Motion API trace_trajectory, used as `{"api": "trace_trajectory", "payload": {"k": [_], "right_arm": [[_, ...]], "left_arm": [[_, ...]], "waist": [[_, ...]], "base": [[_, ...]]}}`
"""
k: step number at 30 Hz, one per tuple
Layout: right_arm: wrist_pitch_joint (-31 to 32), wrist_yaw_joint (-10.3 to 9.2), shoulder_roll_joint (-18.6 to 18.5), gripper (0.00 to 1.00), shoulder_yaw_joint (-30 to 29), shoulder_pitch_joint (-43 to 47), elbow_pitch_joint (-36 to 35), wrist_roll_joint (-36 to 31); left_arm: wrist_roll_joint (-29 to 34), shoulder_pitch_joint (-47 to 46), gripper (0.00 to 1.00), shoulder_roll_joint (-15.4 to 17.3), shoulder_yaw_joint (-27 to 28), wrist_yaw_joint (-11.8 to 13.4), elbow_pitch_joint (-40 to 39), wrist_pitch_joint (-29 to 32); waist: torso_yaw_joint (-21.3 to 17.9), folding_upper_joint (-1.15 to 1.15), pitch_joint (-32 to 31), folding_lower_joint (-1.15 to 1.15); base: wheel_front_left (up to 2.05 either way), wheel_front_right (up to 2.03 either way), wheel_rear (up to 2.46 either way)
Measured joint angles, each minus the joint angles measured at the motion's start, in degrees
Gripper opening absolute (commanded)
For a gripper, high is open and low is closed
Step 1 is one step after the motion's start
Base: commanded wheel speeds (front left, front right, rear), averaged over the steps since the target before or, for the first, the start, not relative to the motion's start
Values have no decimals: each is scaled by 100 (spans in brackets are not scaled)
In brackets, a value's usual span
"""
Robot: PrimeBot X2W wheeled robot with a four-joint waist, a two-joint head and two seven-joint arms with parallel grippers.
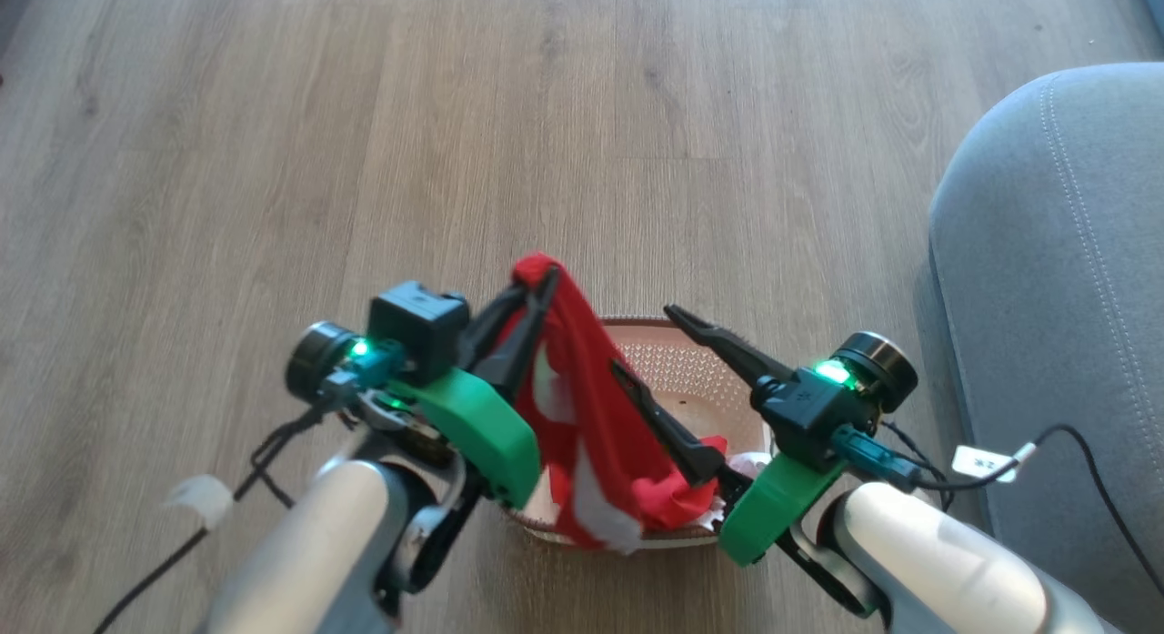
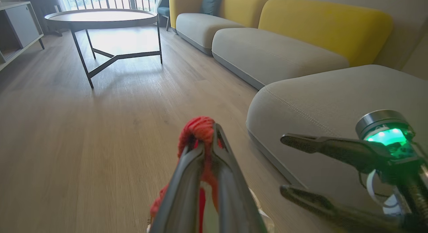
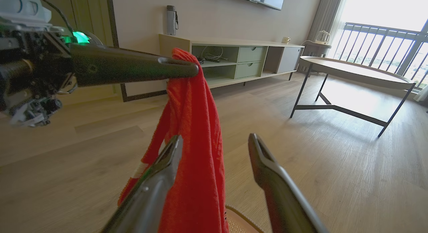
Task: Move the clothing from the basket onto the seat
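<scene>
While the red garment [image 1: 582,416] is pinched at its top by the closed left gripper [image 1: 544,281], its tail is seen below in the basket [image 1: 700,366]. Lifting out is judged in hand. The right gripper [image 1: 647,341] is held wide just beside the garment; a handover to it is called for next.

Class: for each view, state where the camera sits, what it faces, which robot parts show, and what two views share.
Head view: on the head, facing down at the basket and seat; shows both forearms, left hand shut on the red garment, right hand open.
Left wrist view: on the left wrist, facing across the floor toward the round table; shows its own fingers.
Right wrist view: on the right wrist, facing the cabinet; shows its own fingers.
Both wrist views share the round table.
</scene>
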Motion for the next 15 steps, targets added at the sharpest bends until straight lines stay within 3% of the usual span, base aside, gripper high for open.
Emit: {"api": "trace_trajectory", "payload": {"k": [15], "right_arm": [[0, 0, -15, 100, 876, -509, 714, 536]], "left_arm": [[30, -60, 0, -224, -679, -286, -392, 238]], "waist": [[3, 0, -188, 0]], "base": [[0, 0, 0]]}}
